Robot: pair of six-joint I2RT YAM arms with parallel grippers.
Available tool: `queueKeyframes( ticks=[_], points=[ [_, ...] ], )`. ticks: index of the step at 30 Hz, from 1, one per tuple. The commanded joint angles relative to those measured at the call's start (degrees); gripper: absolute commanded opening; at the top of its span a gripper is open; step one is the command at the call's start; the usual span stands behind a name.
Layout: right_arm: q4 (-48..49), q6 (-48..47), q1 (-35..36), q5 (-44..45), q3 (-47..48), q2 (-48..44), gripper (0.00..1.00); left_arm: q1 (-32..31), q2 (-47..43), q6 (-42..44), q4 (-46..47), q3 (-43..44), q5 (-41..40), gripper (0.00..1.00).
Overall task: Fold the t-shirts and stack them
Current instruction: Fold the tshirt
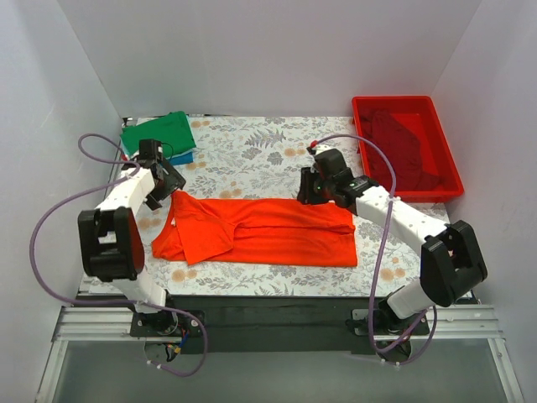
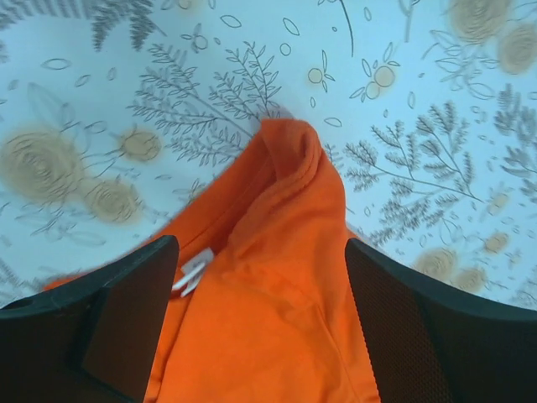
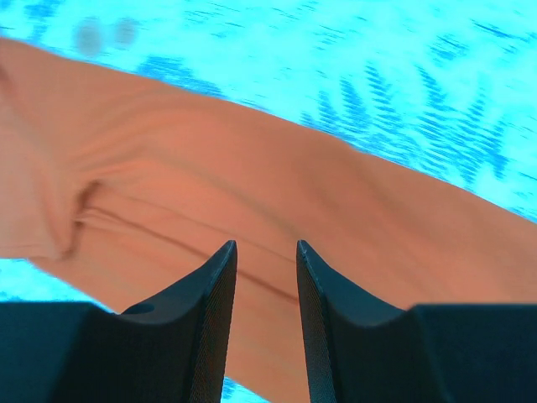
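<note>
**Top view:** A bright orange-red short-sleeved cloth t-shirt (image 1: 268, 233) is being worked into a long flat band on the floral-printed table cover (image 1: 252, 151), with one flap lying doubled over near its collar end. Beyond that end, a folded green t-shirt (image 1: 158, 134) is resting on a folded blue t-shirt (image 1: 186, 157). Beyond the opposite end, a dark red t-shirt (image 1: 411, 143) is lying loose in the red plastic bin (image 1: 406, 100). By that reckoning, two shirts are being counted as done, one as half-folded and one as untouched.

**Left wrist view:** The left gripper (image 2: 260, 248) is being held just above the orange-red shirt's collar, its black fingers spread wide and gripping nothing. A white label (image 2: 191, 273) is showing inside the neckline.

**Right wrist view:** The right gripper (image 3: 266, 248) is being held over the shirt's far long edge, its fingers parted only narrowly, with no cloth pinched between them.
</note>
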Motion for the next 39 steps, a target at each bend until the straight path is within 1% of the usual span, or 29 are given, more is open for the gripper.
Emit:
queueKeyframes(
  ticks=[1,3,4,7,10,17,20,23,27,30,33,34,36,37,39],
  points=[
    [-3.06,-4.67,-5.64,0.19,-4.23,-2.50,0.41,-0.06,5.00,3.37,5.18,3.55,2.88,0.78],
    [-3.06,-5.11,-8.55,-0.68,-5.65,-3.46,0.41,0.03,7.48,4.07,6.15,5.04,2.61,0.77],
    [-3.06,-5.73,-11.26,-0.86,-6.61,-3.73,0.41,0.11,8.71,4.24,6.33,5.48,2.44,0.76],
    [-3.06,-7.13,-14.61,-0.86,-6.98,-3.56,0.41,0.55,11.79,5.47,7.38,6.63,1.38,0.73],
    [-3.06,-8.81,-16.55,0.02,-6.27,-0.93,0.41,1.25,13.29,6.09,8.44,6.89,1.91,0.68],
    [-3.94,-10.13,-18.23,4.85,-5.21,3.47,0.41,2.22,15.40,6.18,9.67,7.25,2.96,0.56],
    [-4.02,-10.04,-18.67,6.34,-6.00,4.26,0.41,2.14,15.40,5.92,10.20,7.07,3.40,0.54],
    [-3.76,-10.04,-19.20,6.78,-6.27,5.05,0.41,2.22,15.66,5.83,10.46,6.98,3.75,0.52],
    [-3.06,-10.13,-19.72,7.75,-6.27,6.37,0.42,2.22,15.66,5.65,10.73,6.89,3.84,0.44],
    [-3.06,-10.56,-20.43,8.28,-6.18,6.90,0.41,2.31,15.40,5.39,11.34,6.46,4.19,0.41],
    [-2.45,-11.01,-21.04,9.07,-6.45,7.34,0.42,2.40,15.57,5.21,11.87,6.10,5.07,0.33],
    [-2.27,-11.09,-21.31,9.16,-6.45,7.60,0.42,2.49,15.66,5.21,11.96,6.02,5.16,0.28],
    [-1.05,-11.01,-21.48,9.07,-6.80,7.96,0.42,2.84,16.01,5.21,12.22,6.01,5.42,0.21],
    [-0.69,-10.75,-21.48,8.98,-6.89,8.31,0.43,2.93,16.10,5.21,12.22,5.84,5.51,0.14],
    [0.19,-10.04,-21.83,8.20,-6.89,8.75,0.43,3.19,16.01,5.21,12.22,5.75,5.78,0.08]
  ],
)
